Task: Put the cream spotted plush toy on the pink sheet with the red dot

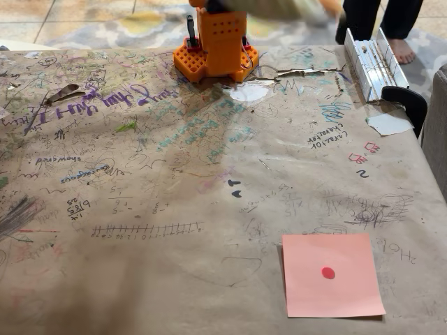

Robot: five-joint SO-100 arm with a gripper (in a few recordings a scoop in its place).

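The pink sheet (332,275) lies flat on the table near the front right corner, with its red dot (328,273) at the centre and nothing on it. The orange arm base (218,43) stands at the far edge, centre; the arm rises out of the top of the picture. A blurred cream shape (283,7) with an orange tip streaks across the top edge just right of the arm. I cannot tell whether it is the cream spotted plush toy.
Scribbled brown paper (174,174) covers the table. A white paper scrap (249,92) lies in front of the base, another (389,123) at the right edge. A white metal bracket (370,64) and black clamp (406,99) sit far right. A person's bare foot (402,50) stands behind.
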